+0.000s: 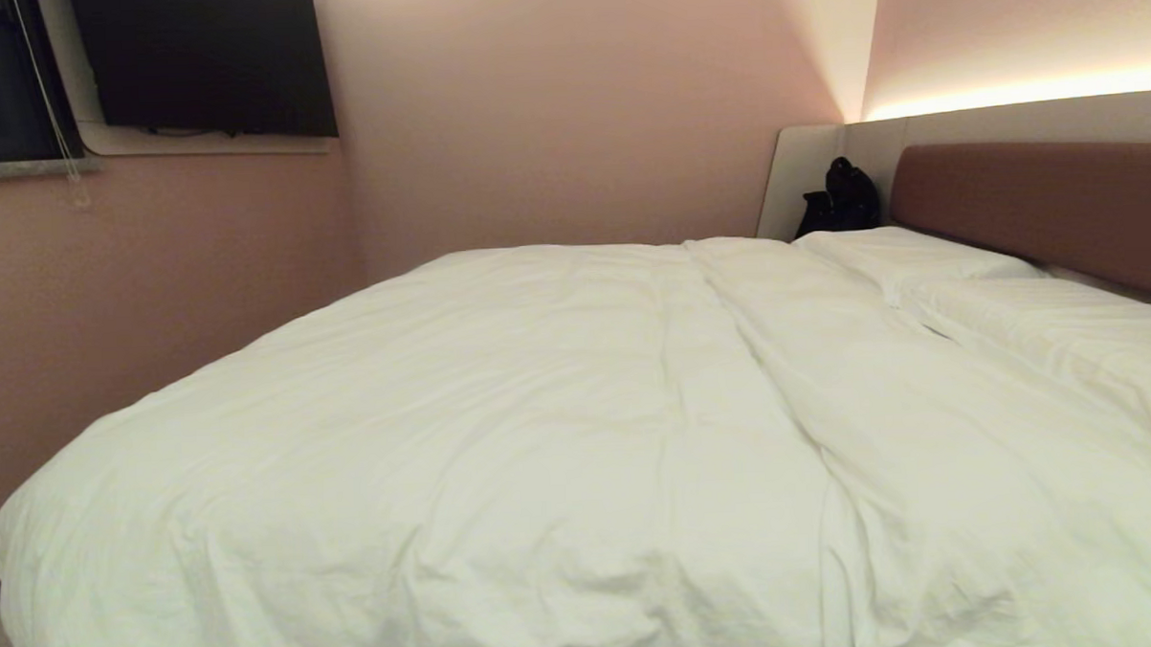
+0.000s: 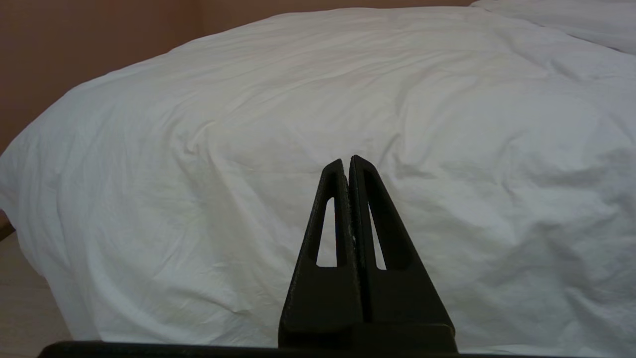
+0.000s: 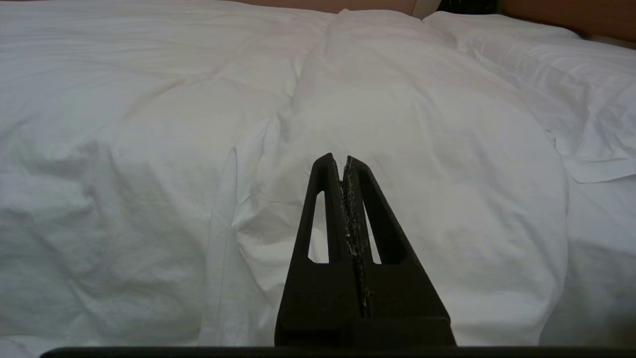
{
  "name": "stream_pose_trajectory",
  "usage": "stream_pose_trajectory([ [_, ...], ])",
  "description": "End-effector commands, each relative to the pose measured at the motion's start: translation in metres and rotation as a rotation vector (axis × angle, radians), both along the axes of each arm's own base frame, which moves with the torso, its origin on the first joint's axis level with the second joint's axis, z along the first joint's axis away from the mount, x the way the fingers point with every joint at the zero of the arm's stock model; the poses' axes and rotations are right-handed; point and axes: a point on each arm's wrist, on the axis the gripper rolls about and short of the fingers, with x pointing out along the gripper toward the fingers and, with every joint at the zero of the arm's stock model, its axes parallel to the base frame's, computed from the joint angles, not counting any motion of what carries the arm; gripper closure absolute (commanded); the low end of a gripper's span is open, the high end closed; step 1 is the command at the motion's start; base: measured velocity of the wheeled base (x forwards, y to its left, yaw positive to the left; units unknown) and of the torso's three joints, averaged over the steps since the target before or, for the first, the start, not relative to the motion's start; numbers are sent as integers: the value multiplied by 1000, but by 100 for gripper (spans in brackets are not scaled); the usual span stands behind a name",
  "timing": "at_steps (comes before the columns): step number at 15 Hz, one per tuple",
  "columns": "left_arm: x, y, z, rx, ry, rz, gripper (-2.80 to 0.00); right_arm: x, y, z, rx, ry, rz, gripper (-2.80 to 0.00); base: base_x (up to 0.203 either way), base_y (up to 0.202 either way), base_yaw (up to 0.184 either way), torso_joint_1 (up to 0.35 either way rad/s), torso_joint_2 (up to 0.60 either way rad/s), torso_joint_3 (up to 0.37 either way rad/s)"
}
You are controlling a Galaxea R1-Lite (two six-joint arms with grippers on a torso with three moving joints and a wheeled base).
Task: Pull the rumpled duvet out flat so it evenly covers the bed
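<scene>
Left gripper (image 2: 346, 160) and right gripper (image 3: 337, 159), fingers pressed together on nothing, point at the duvet (image 1: 503, 441), which fills the frame's lower half, its near edge cut off below. It hides the bed (image 1: 1040, 202) up to two pillows (image 1: 927, 254) at right. Pink walls; dark screen (image 1: 202, 59) upper left; black bag (image 1: 841, 199), hard to make out.

The duvet (image 1: 503, 441) is plain white with no pattern, and the pillows (image 1: 927, 258) at the head edge of the bed are white too. The headboard (image 1: 1041, 207) is reddish-brown with grey-beige panels (image 1: 809, 162). The wall (image 1: 549, 114) is pale pink. My fingers (image 2: 365, 219) are black.
</scene>
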Motion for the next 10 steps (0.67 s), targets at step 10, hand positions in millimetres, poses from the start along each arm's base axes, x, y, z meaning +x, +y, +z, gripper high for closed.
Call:
stream_pose_trajectory([
  [10,0,0,0,0,0,0,0,0,0,0,55,0,-8,0,0,0,0,0,0,0],
])
